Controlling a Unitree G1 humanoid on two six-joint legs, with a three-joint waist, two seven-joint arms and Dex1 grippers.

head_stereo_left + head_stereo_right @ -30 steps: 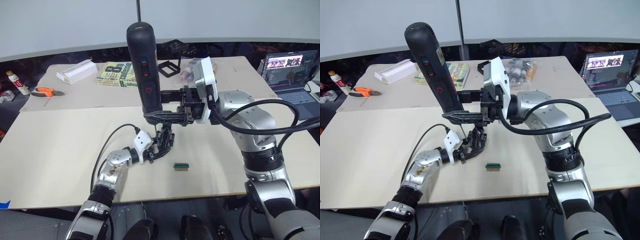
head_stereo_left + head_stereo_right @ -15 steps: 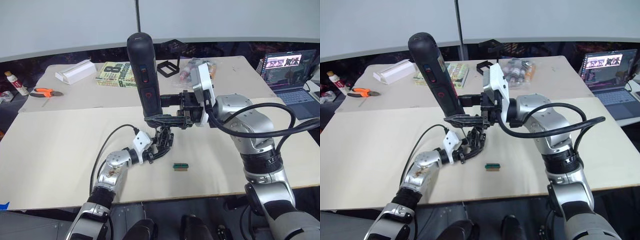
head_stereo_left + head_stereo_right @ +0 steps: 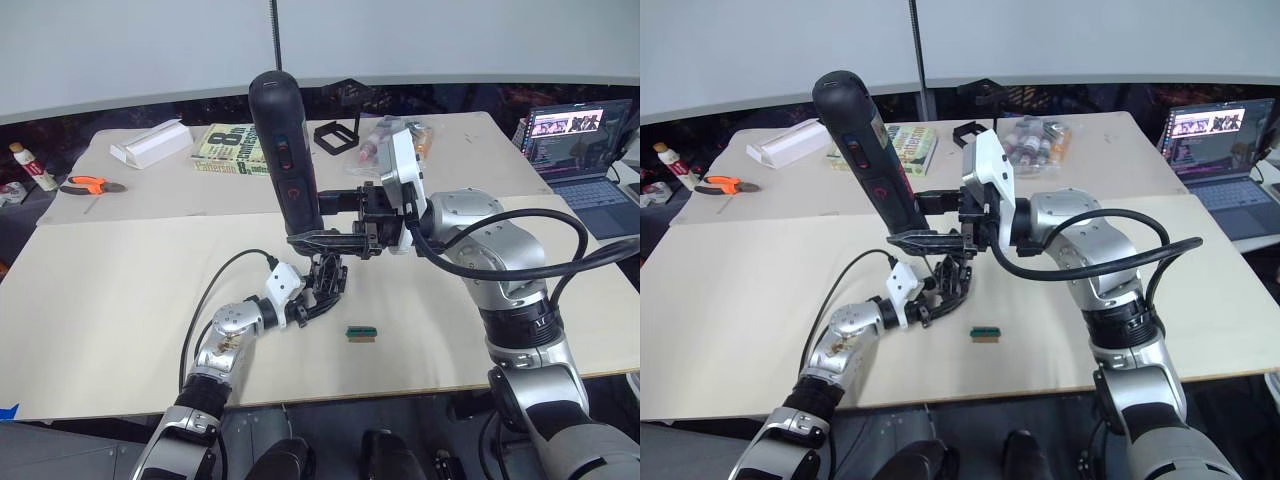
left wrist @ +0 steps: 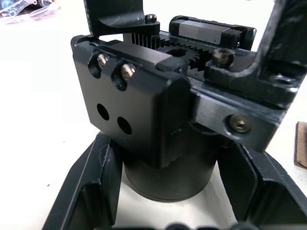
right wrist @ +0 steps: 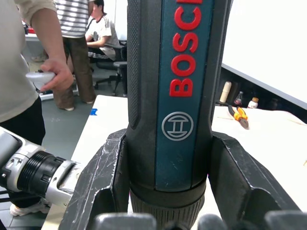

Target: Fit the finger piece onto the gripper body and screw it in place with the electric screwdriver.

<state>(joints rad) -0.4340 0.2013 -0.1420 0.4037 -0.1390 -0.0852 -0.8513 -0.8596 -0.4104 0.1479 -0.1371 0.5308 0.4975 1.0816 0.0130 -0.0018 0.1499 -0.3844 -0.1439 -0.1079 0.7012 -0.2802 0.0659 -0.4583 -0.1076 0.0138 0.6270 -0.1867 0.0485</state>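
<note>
My right gripper [image 3: 320, 218] is shut on the electric screwdriver [image 3: 285, 150], a long black cylinder with red-ringed buttons. It stands nearly upright, nose down. Its fingers [image 5: 103, 182] clamp the barrel just above the nose. Right below the nose is the gripper body [image 3: 328, 280], a chunky black block with a toothed rack and screws [image 4: 139, 120]. My left gripper [image 3: 316, 298] is shut on its round base, just above the table. A black part [image 4: 117, 17] with a screw stands on the body's top; I cannot tell whether it is the finger piece.
A tiny green block [image 3: 360, 333] lies just right of the left gripper. At the table's back are a book [image 3: 232, 148], a black square frame [image 3: 337, 136], a white box [image 3: 152, 142], orange pliers [image 3: 88, 184] and a bag of bottles [image 3: 385, 135]. A laptop [image 3: 580, 140] sits far right. People [image 5: 43, 62] stand beyond the table.
My right arm has stayed almost still with the screwdriver, keeping its nose over the gripper body. The left arm has stayed in place.
</note>
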